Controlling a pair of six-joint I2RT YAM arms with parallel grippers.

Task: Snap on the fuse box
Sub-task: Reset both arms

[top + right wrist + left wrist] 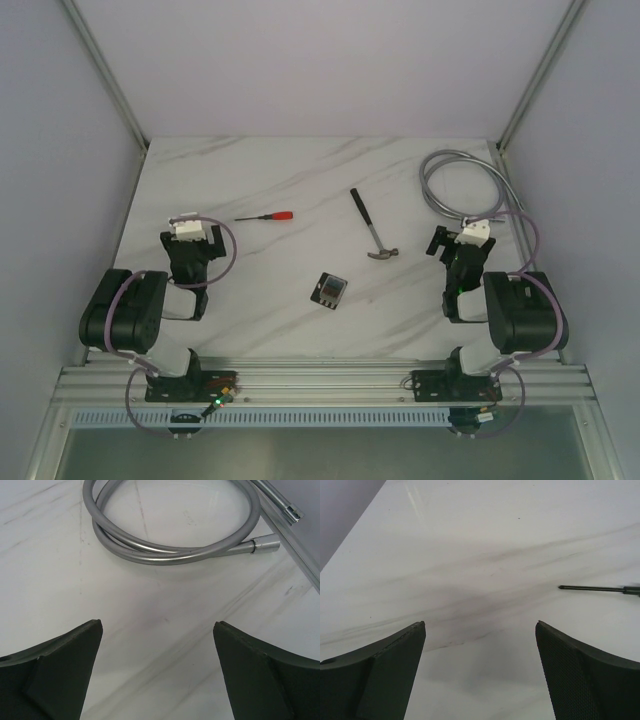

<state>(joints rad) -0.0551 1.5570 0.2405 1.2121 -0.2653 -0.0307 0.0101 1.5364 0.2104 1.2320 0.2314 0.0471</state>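
Note:
The fuse box (328,291), a small black square block with a greyish top, lies on the white marbled table (300,190) between the two arms, toward the near edge. My left gripper (190,232) rests at the table's left side, well left of the fuse box. In the left wrist view the left gripper (480,625) stands open over bare table. My right gripper (455,240) sits at the right side, right of the fuse box. Its jaws (158,623) are open with nothing between them. Neither wrist view shows the fuse box.
A red-handled screwdriver (265,216) lies to the right of the left gripper; its black shaft (592,588) shows in the left wrist view. A hammer (371,229) lies behind the fuse box. A coiled silver hose (462,180) (170,545) sits at the back right. Grey walls enclose the table.

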